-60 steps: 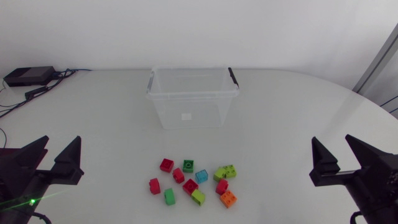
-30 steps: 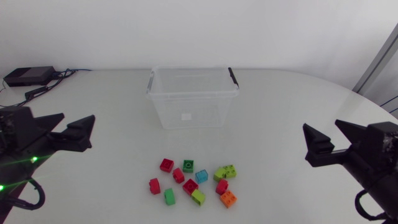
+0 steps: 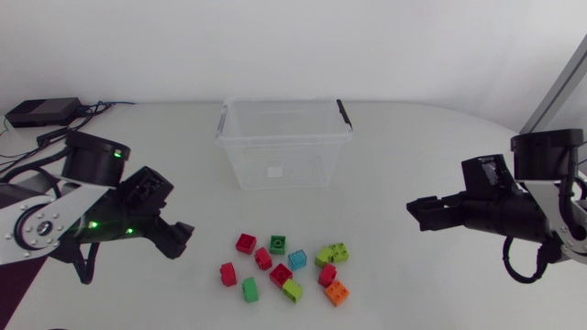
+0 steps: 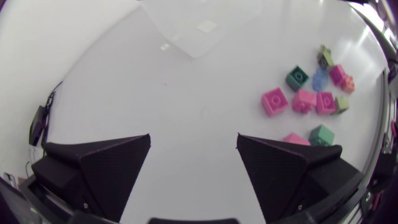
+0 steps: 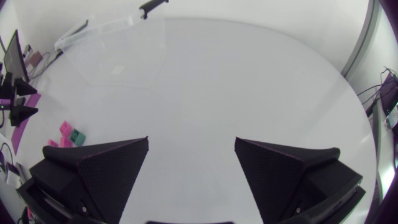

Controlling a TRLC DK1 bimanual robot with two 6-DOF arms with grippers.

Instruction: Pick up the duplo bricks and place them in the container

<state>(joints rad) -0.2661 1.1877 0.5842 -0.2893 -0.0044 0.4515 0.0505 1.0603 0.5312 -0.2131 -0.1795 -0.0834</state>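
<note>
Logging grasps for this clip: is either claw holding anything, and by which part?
Nothing is held. The left claw and right claw are open and empty; the bricks lie on the table.

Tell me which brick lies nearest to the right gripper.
The wide lime brick: of all the bricks it sits farthest toward the right gripper. The orange brick is next, yet clearly farther off.

I've swung both arms down and inward: left gripper (image 3: 176, 240) now close beside the bricks (image 3: 281, 273), right gripper (image 3: 420, 211) turned toward them.
</note>
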